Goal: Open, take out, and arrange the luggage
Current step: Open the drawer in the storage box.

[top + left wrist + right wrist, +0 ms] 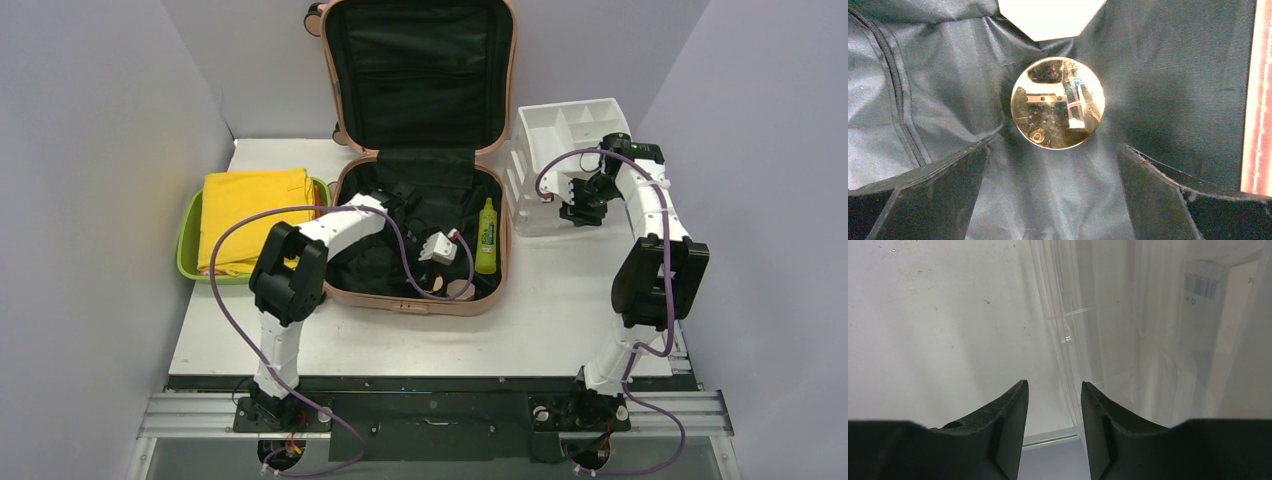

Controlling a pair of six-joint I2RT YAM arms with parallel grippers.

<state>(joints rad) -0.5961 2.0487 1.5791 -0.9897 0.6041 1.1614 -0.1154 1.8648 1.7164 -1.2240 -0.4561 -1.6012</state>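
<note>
Left wrist view: left tool wide apart over a gold disc in the luggage. Right tool narrowly apart at the drawer organizer wall.

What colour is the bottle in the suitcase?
The bottle is yellow-green; the top external view shows it best.

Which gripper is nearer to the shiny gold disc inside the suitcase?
Left. The left gripper, open, points straight at the gold disc on the lining of the luggage. The right gripper is outside the luggage, at the white organizer.
</note>
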